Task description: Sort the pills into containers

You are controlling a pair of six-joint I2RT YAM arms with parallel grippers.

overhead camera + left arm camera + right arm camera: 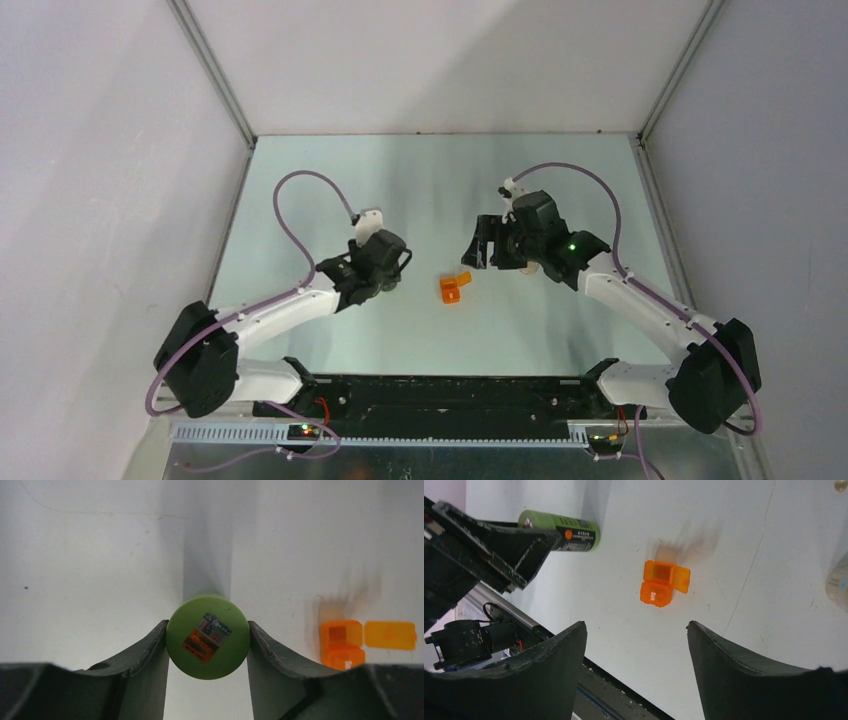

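Pale table [420,190]: orange box [455,288] lying open near middle; green bottle [559,530] held in left gripper.

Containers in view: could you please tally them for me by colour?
Green: 1, the bottle
Orange: 1, the box, lid open
Pale, clear-looking: 1, the vial, cut off at the edge of the right wrist view
Total: 3
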